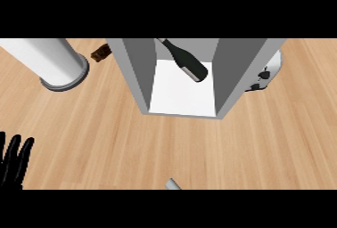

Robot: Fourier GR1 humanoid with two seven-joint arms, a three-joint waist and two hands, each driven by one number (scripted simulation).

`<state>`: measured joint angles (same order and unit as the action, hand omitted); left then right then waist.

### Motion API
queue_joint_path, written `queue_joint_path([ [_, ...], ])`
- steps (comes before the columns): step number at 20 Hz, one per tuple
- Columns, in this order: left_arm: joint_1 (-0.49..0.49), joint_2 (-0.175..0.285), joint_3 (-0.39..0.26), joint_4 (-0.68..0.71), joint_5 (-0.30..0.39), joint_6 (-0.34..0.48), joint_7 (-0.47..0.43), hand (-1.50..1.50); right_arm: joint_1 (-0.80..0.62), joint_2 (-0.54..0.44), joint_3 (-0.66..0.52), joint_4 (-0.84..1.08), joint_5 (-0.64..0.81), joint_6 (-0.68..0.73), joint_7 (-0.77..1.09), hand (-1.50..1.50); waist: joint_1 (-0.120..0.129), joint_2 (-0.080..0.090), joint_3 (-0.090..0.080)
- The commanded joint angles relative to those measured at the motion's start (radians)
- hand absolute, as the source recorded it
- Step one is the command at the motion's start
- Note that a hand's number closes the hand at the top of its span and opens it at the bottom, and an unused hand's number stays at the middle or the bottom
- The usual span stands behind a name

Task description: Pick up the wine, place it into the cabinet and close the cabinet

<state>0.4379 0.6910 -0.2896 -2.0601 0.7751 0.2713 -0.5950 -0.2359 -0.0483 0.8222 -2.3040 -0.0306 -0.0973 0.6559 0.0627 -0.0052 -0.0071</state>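
my left hand (14, 160) rests at the counter's near left edge, fingers straight and up, holding nothing. bare wood counter (197, 147) stretches between it and the grey cabinet (132, 67) by the far edge, its front open toward me. the wine bottle (187, 62) is inside, dark and slim-necked, tilted above the white floor. a white cylinder (56, 62) stands at the far left corner.

Black wine (189, 63), grey cabinet (232, 75)
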Motion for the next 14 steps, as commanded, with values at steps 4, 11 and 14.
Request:
queue_joint_path([
  [4, 0.027, 0.046, 0.094, -0.008, 0.058, -0.091, 0.001, -1.5, -0.392, 0.047, -0.022, 0.264, -0.096, -0.235, 0.01, 1.5, 0.007, 0.007, 0.002],
  [11, 0.03, 0.085, 0.208, 0.024, 0.15, -0.181, 0.02, -1.5, -0.768, 0.048, -0.174, 0.566, -0.287, -0.304, -0.021, 1.5, 0.027, 0.011, 0.003],
  [14, 0.048, 0.112, 0.239, 0.021, 0.17, -0.224, 0.039, -1.5, -0.882, 0.048, -0.206, 0.735, -0.353, -0.306, -0.087, 1.5, 0.031, 0.013, 0.004],
])
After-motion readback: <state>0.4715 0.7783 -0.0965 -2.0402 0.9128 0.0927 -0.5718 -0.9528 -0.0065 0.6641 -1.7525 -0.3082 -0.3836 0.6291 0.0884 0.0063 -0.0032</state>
